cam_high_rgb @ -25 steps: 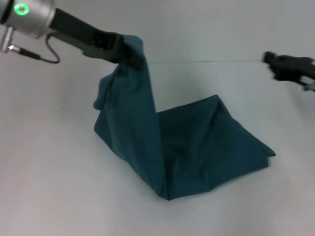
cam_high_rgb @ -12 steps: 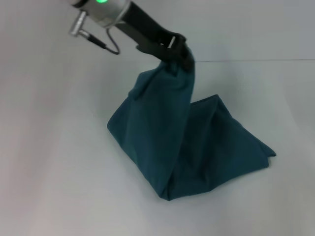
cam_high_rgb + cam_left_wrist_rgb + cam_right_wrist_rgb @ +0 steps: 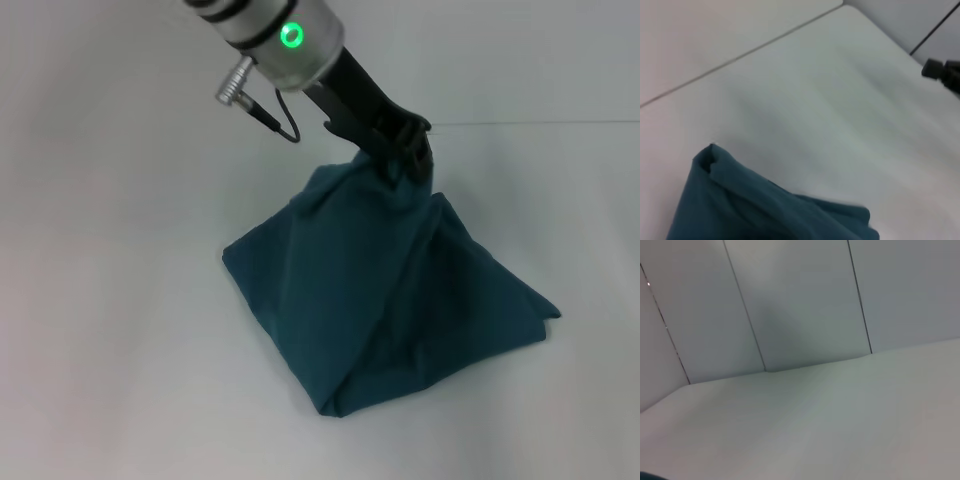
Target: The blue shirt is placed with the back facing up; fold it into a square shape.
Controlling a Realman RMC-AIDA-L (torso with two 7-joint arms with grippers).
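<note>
While the left gripper (image 3: 408, 160) carries a pinched bunch of the blue shirt (image 3: 400, 300) across the table (image 3: 110, 330), the fold is mid-way: the cloth hangs down from the pincer as a peaked tent, its base spread on the table below and to either side of the jaws. Jaws are slightly open, held apart by the fabric pinched between them. The left wrist view shows only a lifted fold of cloth just below the camera, with open table beyond.

Right gripper (image 3: 945, 75) shows only in the left wrist view, far off at the table edge; its fingers cannot be read. It has moved aside.

Judgement on the step: one side is being laid over the other. To do it well:
- keep the pinch firm until the held edge is past the far edge lying beyond the pincer
- lower while travelling, so the cloth rolls flat rather than collapsing in a heap
- release only once the held edge rests on the layer beneath

Risk: the lower layer directly under the pincer already looks wrinkled; dragging could shift it and skew the square
</note>
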